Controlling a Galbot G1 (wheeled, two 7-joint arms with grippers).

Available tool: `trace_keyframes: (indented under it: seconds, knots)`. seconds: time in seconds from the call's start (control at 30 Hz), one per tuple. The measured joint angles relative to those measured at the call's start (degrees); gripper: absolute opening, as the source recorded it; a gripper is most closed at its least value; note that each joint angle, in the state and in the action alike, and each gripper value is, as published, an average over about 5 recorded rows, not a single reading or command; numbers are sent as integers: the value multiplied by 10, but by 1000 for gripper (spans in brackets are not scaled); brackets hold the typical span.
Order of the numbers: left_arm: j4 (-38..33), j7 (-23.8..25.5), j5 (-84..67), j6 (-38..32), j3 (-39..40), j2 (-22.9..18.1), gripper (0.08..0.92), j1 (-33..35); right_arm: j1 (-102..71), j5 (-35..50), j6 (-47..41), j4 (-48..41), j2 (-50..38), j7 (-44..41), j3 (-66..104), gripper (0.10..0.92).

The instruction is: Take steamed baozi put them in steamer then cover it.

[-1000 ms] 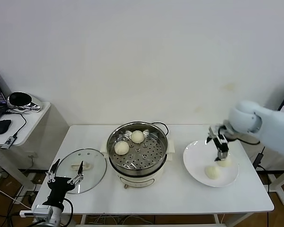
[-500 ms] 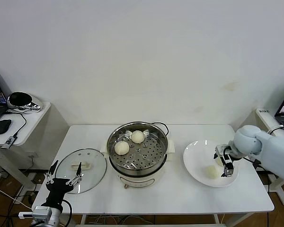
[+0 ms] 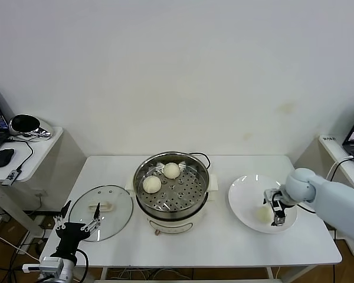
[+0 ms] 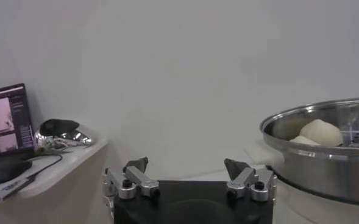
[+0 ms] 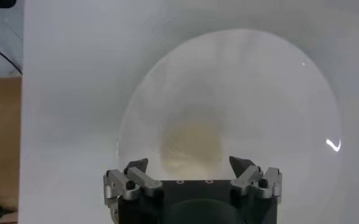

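Observation:
The steamer (image 3: 172,190) stands mid-table with two baozi (image 3: 171,170) (image 3: 151,184) on its perforated tray. Its rim (image 4: 325,159) and the baozi (image 4: 316,131) also show in the left wrist view. On the white plate (image 3: 242,197) at the right, a baozi (image 3: 262,213) lies right beside my right gripper (image 3: 275,210), which is low over the plate. In the right wrist view that gripper (image 5: 188,163) is open, with a baozi (image 5: 191,145) between its spread fingers and not pinched. The cover (image 3: 101,211) lies flat left of the steamer. My left gripper (image 3: 76,227) (image 4: 185,164) waits open by the front left corner.
A side table (image 3: 29,147) with a mouse, a cable and a shiny object stands at the far left. The steamer's black cord (image 3: 203,157) runs behind the pot. The right table edge is close to the plate.
My right gripper has dropped from above the plate's far side down onto the plate, and its arm has swung low to the right. The left gripper has sunk slightly.

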Motion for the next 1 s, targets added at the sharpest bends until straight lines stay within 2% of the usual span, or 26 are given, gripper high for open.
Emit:
trace_keyframes:
  seconds: [0.4, 0.73, 1.0]
  knots:
    - [0, 0, 0, -1, 0, -1, 823, 1, -6, -3, -4, -9, 10, -8, 8, 615]
    - [-6, 0, -1, -2, 1, 0, 823, 0, 41, 22, -5, 14, -10, -42, -1, 602]
    - [-5, 0, 0, -2, 5, 3, 823, -3, 167, 70, 8, 23, -6, -74, -47, 602]
